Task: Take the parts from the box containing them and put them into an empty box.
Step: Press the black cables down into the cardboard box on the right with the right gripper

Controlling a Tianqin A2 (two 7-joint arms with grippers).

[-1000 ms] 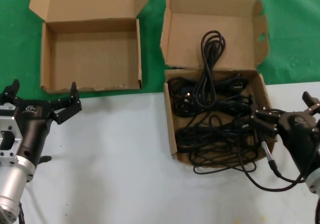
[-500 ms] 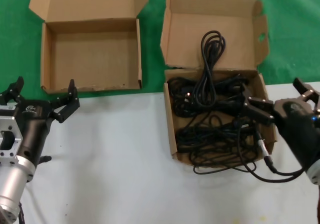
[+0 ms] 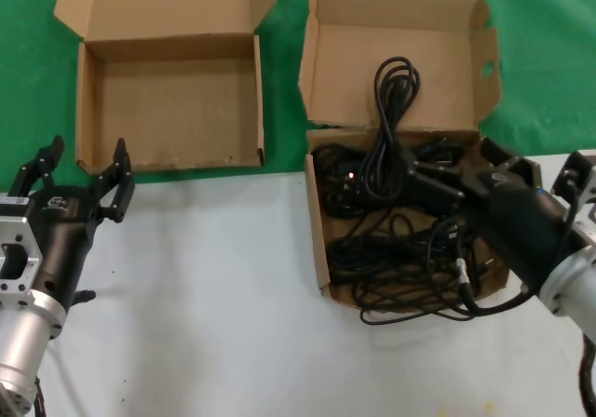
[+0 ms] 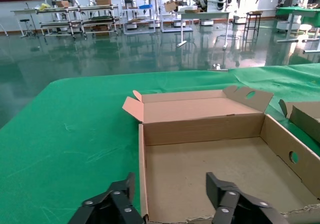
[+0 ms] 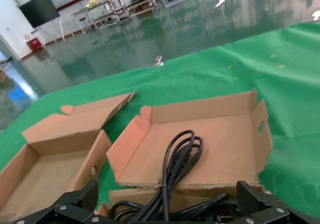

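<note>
Currently right tool spread wide, released, low over the parts inside the box containing them; cables directly beneath, running mostly front to back. Left tool closing, at the near wall of an empty box. Stray loop over front rim onto counter: snag risk.

Two boxes side by side at the far edge of the surface: empty box far left, box with cables far right, near but apart. Cables lie in the right box; one loop up its lid, one over its near wall onto the surface. Left end effector just before the empty box's near left corner; right end effector over the cable box.
</note>
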